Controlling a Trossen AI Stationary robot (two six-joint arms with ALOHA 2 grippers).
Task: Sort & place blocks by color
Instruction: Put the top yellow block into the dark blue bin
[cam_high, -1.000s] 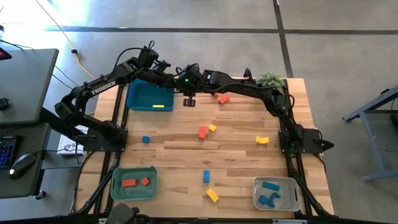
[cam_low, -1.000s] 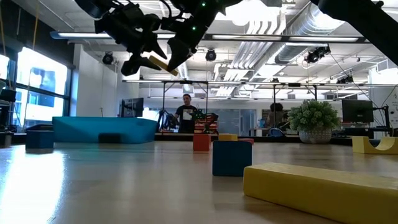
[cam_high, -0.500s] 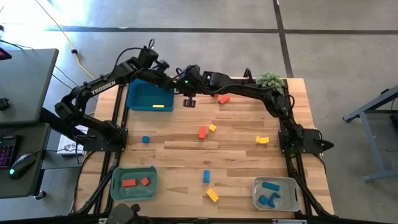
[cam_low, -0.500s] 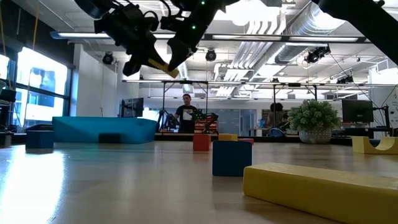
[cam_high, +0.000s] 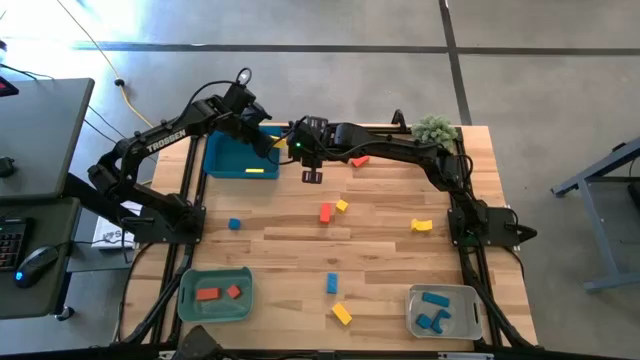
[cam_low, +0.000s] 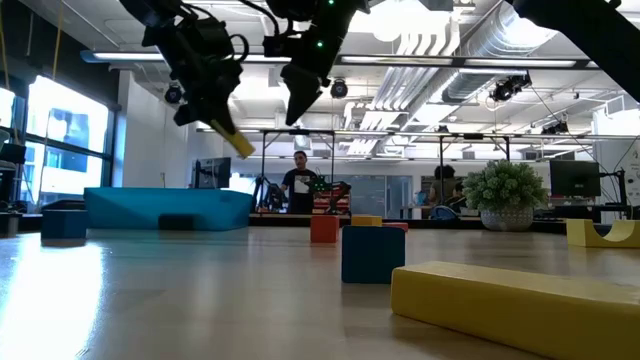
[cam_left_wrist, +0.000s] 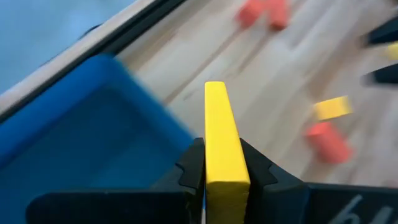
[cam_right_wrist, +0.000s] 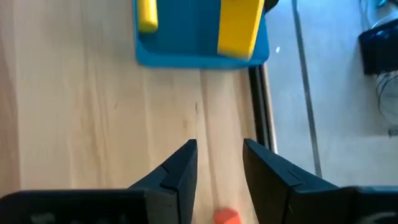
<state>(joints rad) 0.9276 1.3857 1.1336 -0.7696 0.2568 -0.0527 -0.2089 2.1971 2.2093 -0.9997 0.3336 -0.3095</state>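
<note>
Left hand (cam_left_wrist: 224, 177) is clamped on a long yellow bar block (cam_left_wrist: 221, 140) over the blue tray (cam_high: 240, 155) near the surface's far-left corner, so next it probably just lowers and lets go, while the right hand (cam_high: 312, 176) hangs empty, fingers apart, beside the tray.

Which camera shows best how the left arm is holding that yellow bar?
The left wrist view: the yellow bar stands in the middle of the frame, clamped between the left gripper fingers. The low view shows it tilted above the table. The right wrist view catches it over the blue tray. In the high view it is barely visible.
</note>
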